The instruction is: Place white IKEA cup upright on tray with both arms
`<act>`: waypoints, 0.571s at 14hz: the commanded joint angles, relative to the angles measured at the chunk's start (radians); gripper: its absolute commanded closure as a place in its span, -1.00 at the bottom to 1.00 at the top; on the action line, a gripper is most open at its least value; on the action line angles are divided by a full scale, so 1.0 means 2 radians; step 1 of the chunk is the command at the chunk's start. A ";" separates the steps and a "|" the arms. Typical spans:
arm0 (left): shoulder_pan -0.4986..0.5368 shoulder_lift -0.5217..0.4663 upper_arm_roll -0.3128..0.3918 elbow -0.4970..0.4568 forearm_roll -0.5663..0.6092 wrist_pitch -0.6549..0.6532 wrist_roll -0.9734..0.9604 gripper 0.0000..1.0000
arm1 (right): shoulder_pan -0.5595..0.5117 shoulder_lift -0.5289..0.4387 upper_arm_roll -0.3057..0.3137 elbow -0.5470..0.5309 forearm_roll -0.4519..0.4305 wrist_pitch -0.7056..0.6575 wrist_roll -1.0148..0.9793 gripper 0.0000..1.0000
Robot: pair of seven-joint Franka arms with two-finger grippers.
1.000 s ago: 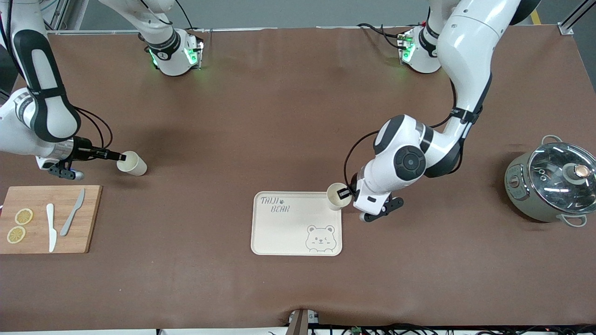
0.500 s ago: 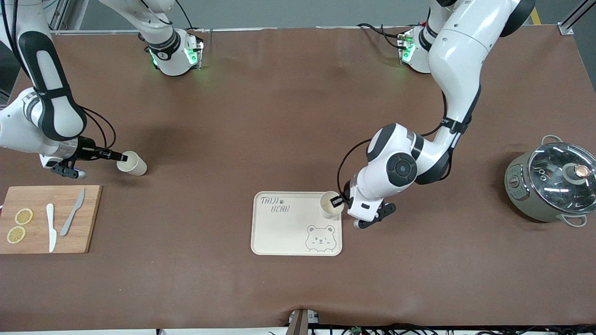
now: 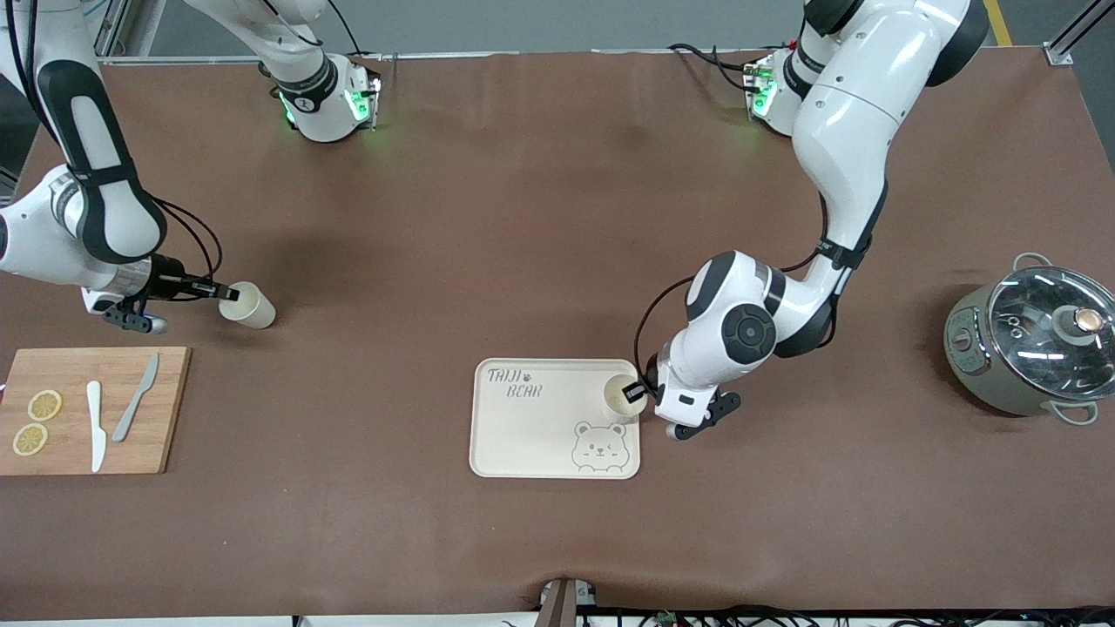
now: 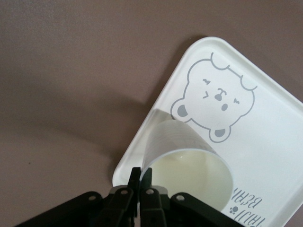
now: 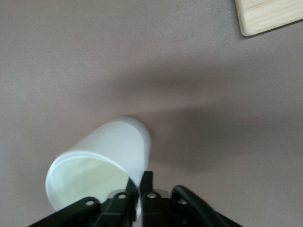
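Note:
The cream tray [image 3: 540, 435] with the bear drawing lies near the table's middle. My left gripper [image 3: 638, 389] is shut on the rim of a white cup [image 3: 622, 398], held mouth up over the tray's edge toward the left arm's end, above the bear. In the left wrist view the fingers [image 4: 143, 174] pinch the cup's [image 4: 184, 156] wall over the tray [image 4: 265, 142]; I cannot tell whether the cup touches the tray. My right gripper [image 3: 212, 290] is shut on the rim of a second white cup [image 3: 248, 305], tilted on its side, also seen in the right wrist view [image 5: 104, 156].
A wooden cutting board [image 3: 170, 409] with two lemon slices [image 3: 37, 422], a white knife [image 3: 95, 425] and a grey knife [image 3: 135, 409] lies near the right gripper. A steel pot with a glass lid [image 3: 1037, 340] stands at the left arm's end.
My left gripper has carried its cup from the tray's corner in over the tray, toward the front camera, and tipped it more upright. The right gripper and its cup have barely moved.

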 commanded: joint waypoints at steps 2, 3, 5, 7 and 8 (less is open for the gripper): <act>-0.013 0.007 0.008 0.012 -0.001 0.001 -0.005 -0.09 | -0.001 -0.030 0.001 0.000 0.015 -0.027 -0.025 1.00; -0.012 0.006 0.009 0.012 -0.001 0.001 -0.006 -0.75 | -0.002 -0.030 0.000 0.016 0.015 -0.058 -0.027 1.00; -0.013 0.001 0.013 0.013 0.006 0.001 -0.006 -1.00 | -0.002 -0.030 -0.001 0.055 0.015 -0.117 -0.027 1.00; -0.011 -0.017 0.014 0.013 0.006 -0.003 -0.006 -1.00 | -0.005 -0.030 -0.001 0.090 0.013 -0.160 -0.025 1.00; -0.007 -0.031 0.014 0.013 0.007 -0.006 -0.004 -1.00 | -0.005 -0.031 -0.002 0.108 0.011 -0.182 -0.023 1.00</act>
